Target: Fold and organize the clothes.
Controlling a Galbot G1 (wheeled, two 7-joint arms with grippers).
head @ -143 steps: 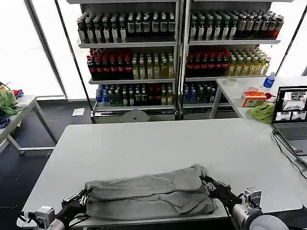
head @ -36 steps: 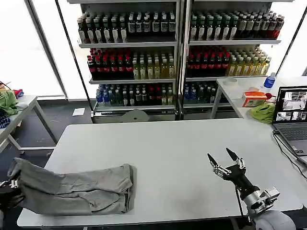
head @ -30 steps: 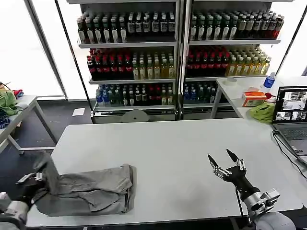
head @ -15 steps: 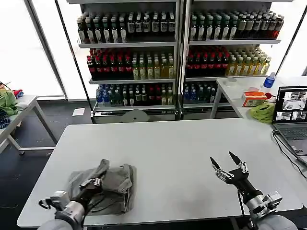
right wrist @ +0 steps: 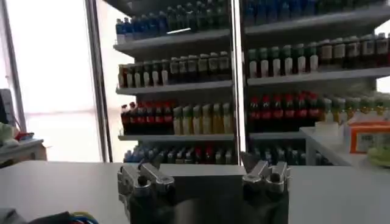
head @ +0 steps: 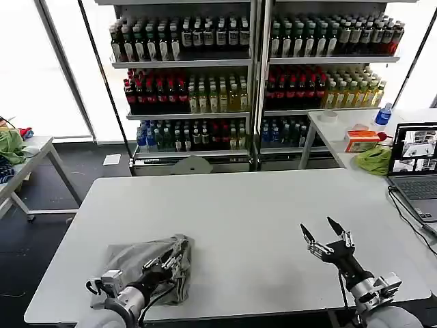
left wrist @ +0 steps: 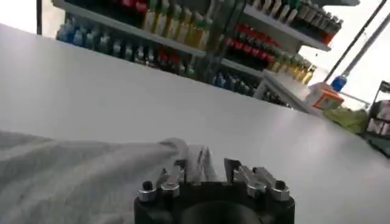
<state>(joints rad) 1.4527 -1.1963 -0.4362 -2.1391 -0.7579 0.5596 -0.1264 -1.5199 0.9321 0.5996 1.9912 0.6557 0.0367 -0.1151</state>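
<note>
A light grey shirt lies bunched into a folded pile near the front left of the white table. My left gripper rests low on the pile's right edge. In the left wrist view a ridge of the grey shirt runs up between its fingers, and the left gripper is shut on that fold. My right gripper hovers open above the bare table at the front right, far from the shirt, with nothing between its fingers. The right wrist view has the right gripper facing the shelves.
An open laptop sits at the table's right edge. Behind it a side table holds a bright green cloth and an orange box. Bottle shelves stand behind. A small table at far left carries more cloths.
My left gripper carried the shirt's left end up and over to the right, laying it onto the rest and shortening the pile. The right gripper rose away from the shirt and is open.
</note>
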